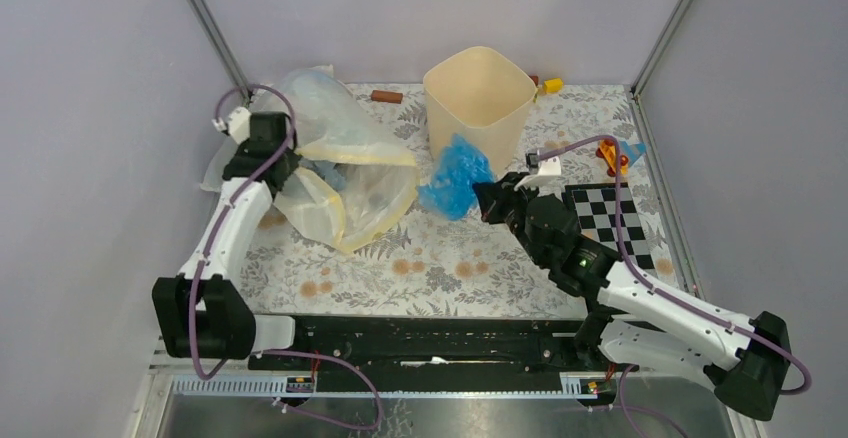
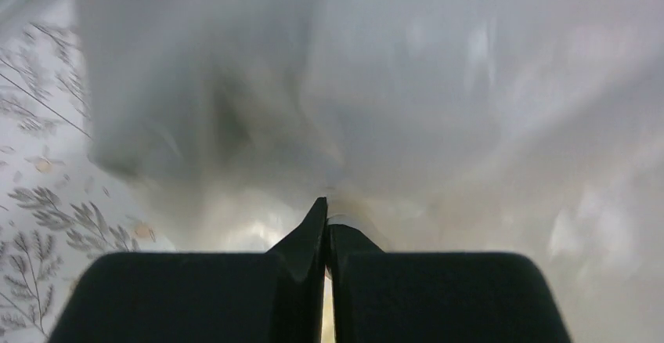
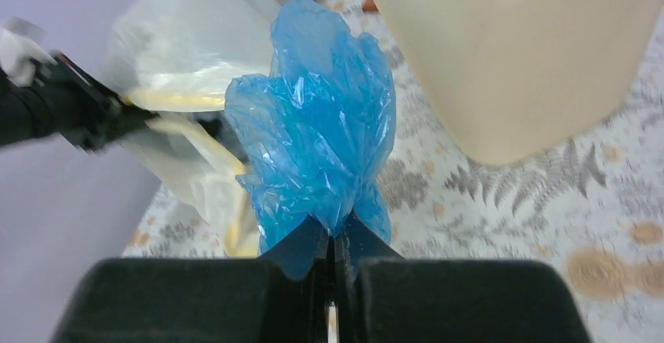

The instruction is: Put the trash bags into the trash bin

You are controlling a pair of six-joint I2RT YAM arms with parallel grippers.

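For the right gripper (image 3: 337, 237), the trash bin (image 3: 509, 61) wall blocks ahead-right of the jaws, and the clear bag (image 3: 180, 53) blocks ahead-left. The bare table (image 3: 548, 225) right of the jaws is free.

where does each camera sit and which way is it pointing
Top external: above and behind the bases, looking down on the table; left arm and right arm show.
Left wrist: on the left arm, facing along its left claw, shut on the clear bag.
Right wrist: on the right arm, facing past its right claw, shut on the blue bag, toward the bin.
Shared: top and right wrist both show blue bag, bin, clear bag.
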